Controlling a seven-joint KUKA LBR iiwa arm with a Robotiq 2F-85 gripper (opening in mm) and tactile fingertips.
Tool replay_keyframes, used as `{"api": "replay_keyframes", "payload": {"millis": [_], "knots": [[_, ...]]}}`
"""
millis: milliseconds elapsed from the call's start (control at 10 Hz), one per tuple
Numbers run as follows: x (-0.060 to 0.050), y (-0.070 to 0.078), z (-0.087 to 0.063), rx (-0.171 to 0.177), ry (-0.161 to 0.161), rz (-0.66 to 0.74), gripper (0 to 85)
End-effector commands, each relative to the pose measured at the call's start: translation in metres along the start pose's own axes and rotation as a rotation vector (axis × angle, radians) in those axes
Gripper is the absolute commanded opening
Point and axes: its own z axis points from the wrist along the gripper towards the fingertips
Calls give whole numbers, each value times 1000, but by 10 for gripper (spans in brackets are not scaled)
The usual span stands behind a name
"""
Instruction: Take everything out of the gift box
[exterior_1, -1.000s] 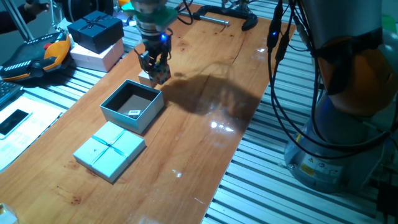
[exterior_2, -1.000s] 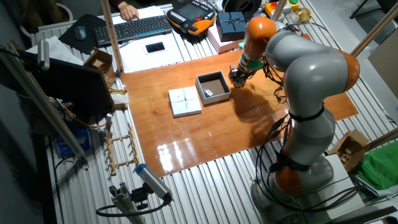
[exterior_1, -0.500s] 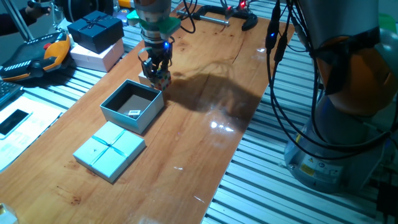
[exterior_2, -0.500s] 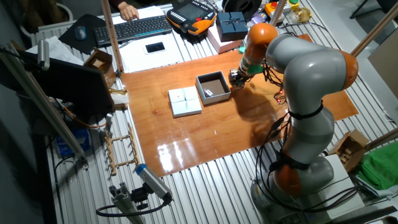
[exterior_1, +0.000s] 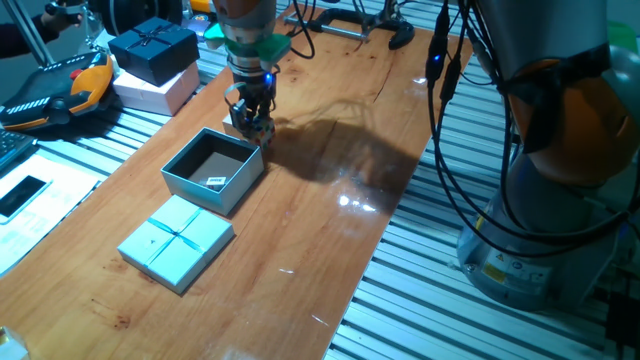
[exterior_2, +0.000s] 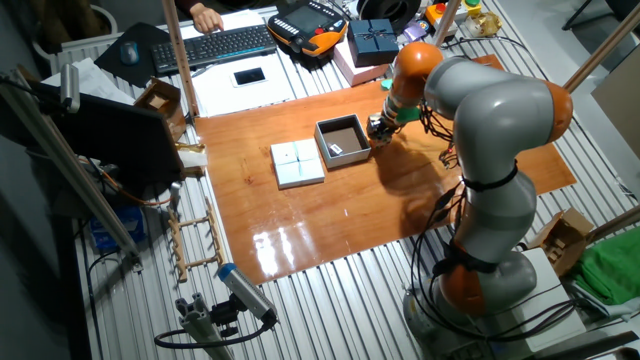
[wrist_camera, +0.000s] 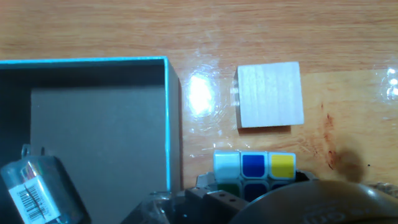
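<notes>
One item left in the gift box (wrist_camera: 93, 130): a small metal-cased part with a barcode label (wrist_camera: 40, 186), lying in the near-left corner of the brown floor in the hand view, long axis slanted from upper left to lower right. In both fixed views it shows only as a white fleck inside the box (exterior_1: 214, 166).

Right of the box wall, on the bare bench (wrist_camera: 348, 81): pale tan block (wrist_camera: 270, 94), flat, square-on, clear of the box. Below it, the puzzle cube (wrist_camera: 254, 168), at the end effector (exterior_1: 250, 120), white-blue-yellow row showing. It looks clamped between the fingers, low over the bench just beside the box's far corner; whether it already touches the wood, cannot tell.

Judgement: cube is about to be set down next to the block. After that, the remaining part lies to the left of the end effector, across the box wall. The move will need a lift over the rim, then a descent into that corner, jaws set across the part's short side.

Lid (exterior_1: 176, 240) lies on the bench beyond the box's other side, not in the way.
</notes>
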Motion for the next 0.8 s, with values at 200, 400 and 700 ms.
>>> {"api": "replay_keyframes", "payload": {"millis": [200,400,700], "knots": [[0,-1,6,-8,-4,-3,10],[0,-1,7,-9,-5,-3,60],[1,-3,13,-10,-24,5,247]]}}
